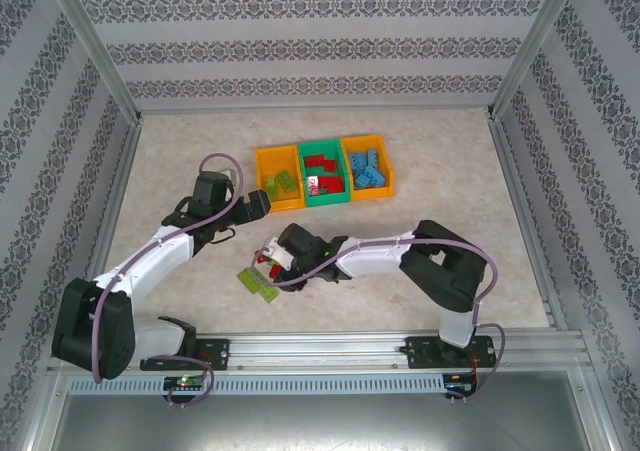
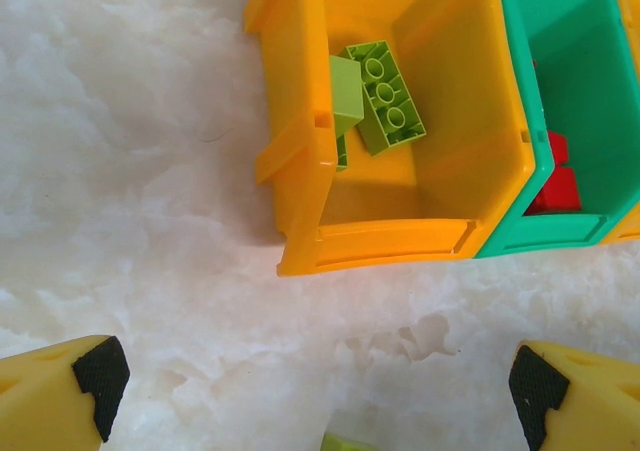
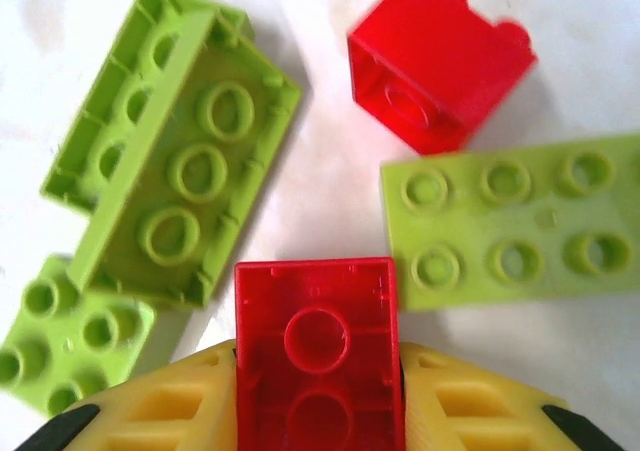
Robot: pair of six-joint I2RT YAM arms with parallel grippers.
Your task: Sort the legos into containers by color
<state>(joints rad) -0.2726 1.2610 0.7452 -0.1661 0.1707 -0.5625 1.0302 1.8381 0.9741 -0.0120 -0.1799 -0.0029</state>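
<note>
The right gripper [image 3: 318, 411] is clamped on a red brick [image 3: 318, 331] at the lower centre of the right wrist view. Loose lime bricks [image 3: 170, 171] and a second red brick [image 3: 435, 61] lie around it on the table [image 3: 330, 171]. The left gripper [image 2: 320, 391] stands wide apart and empty near the left orange bin [image 2: 300, 171], which holds lime legos [image 2: 385, 96]. The green bin [image 2: 520, 121] touching it holds red legos [image 2: 560, 176].

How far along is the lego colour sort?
Done: lime green studded bricks sit in the left orange plastic bin, red bricks in the green bin, light blue bricks in the right orange bin. In hand: right gripper shut on a red brick. Remaining: several lime bricks and one loose red brick on the table. Left gripper open near the bins.
</note>
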